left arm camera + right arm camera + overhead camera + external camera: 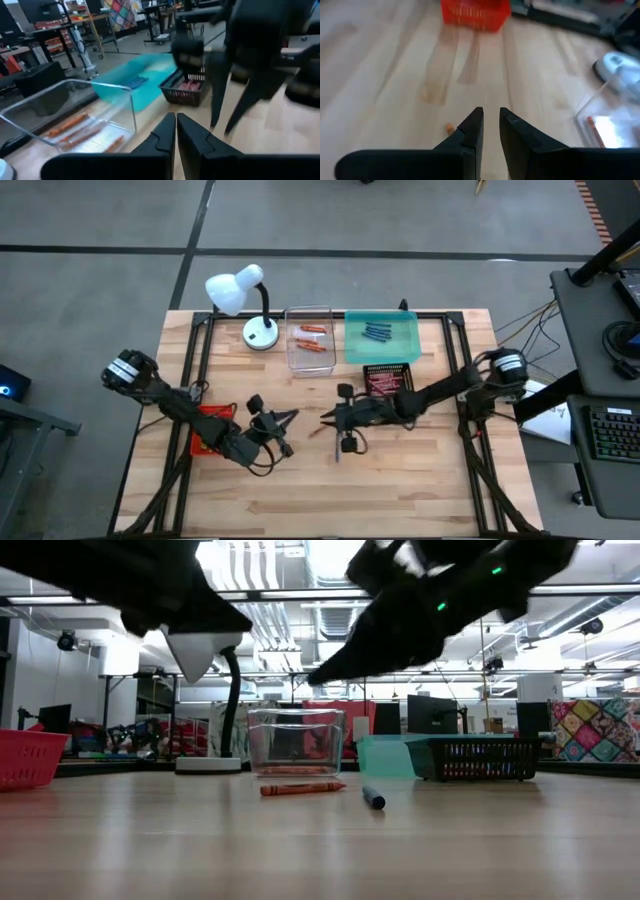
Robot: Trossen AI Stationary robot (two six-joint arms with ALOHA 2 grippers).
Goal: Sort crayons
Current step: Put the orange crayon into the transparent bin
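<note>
Now | right pincer (491, 120) slightly parted, empty | orange crayon (450, 129) half-hidden behind fingertip | left pincer (176, 125) pressed together.

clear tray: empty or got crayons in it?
Not empty. The clear tray holds a few orange crayons, seen from above; the left wrist view shows them lying flat on its floor.

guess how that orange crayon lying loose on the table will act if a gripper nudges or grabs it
The orange crayon is a thin round stick lying flat, so a sideways nudge would probably roll it. It looks small and light, likely easy to lift. Its narrow body may slip or twist between the fingers unless pinched mid-length.
</note>
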